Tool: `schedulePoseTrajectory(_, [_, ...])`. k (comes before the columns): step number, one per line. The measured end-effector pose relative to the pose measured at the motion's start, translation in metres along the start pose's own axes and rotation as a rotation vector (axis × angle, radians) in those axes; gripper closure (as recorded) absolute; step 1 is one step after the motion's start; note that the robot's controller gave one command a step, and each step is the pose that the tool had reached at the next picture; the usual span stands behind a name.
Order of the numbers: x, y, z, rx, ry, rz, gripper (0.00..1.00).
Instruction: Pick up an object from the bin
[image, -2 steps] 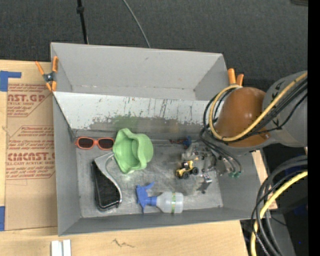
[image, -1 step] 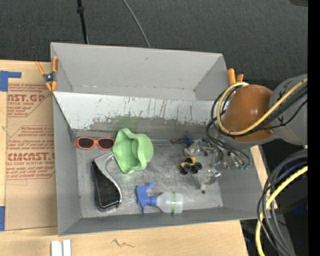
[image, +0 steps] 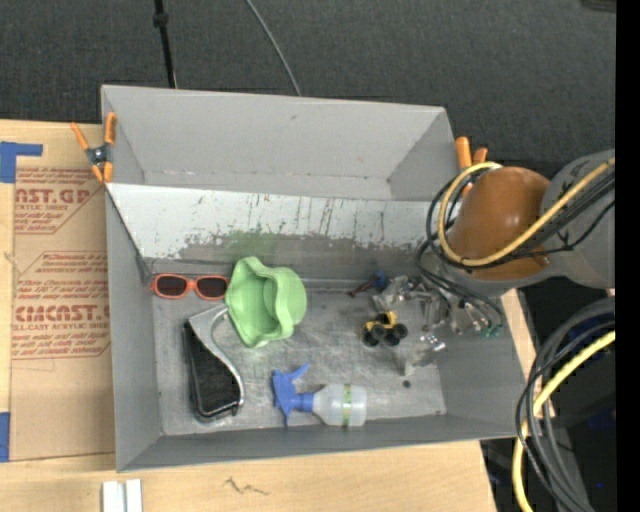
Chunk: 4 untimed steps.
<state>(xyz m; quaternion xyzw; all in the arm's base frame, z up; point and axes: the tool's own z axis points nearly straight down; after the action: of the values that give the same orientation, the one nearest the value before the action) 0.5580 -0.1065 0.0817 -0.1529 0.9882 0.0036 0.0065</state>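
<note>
Low in the grey bin (image: 250, 150), with no pick made yet.
Green cup (image: 265, 300), spray bottle (image: 325, 402) and red sunglasses (image: 190, 286) well away; small black-and-yellow toy (image: 382, 329) just beside the gripper (image: 428, 325) (open or closed, can't tell), grabbing and lifting left to do.

Red print "CAST ACRYLIC SHEET", partly cut off, on the cardboard (image: 55, 215) beside the bin (image: 280, 150).

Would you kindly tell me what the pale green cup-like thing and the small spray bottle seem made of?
The pale green cup-like thing looks like soft matte rubber or silicone, its rim wavy and folded. The small spray bottle seems plastic: a whitish, translucent body with a glossy blue head.
</note>
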Motion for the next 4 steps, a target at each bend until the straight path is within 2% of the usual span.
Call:
schedulePoseTrajectory(1, [-0.037,0.008,0.006,-0.001,0.014,-0.278,1.0])
schedulePoseTrajectory(2, [-0.037,0.007,0.006,-0.001,0.014,-0.277,1.0])
schedulePoseTrajectory(3, [-0.036,0.012,-0.112,0.003,0.011,-0.304,1.0])
schedulePoseTrajectory(4, [-0.036,0.012,-0.112,0.003,0.011,-0.304,1.0])
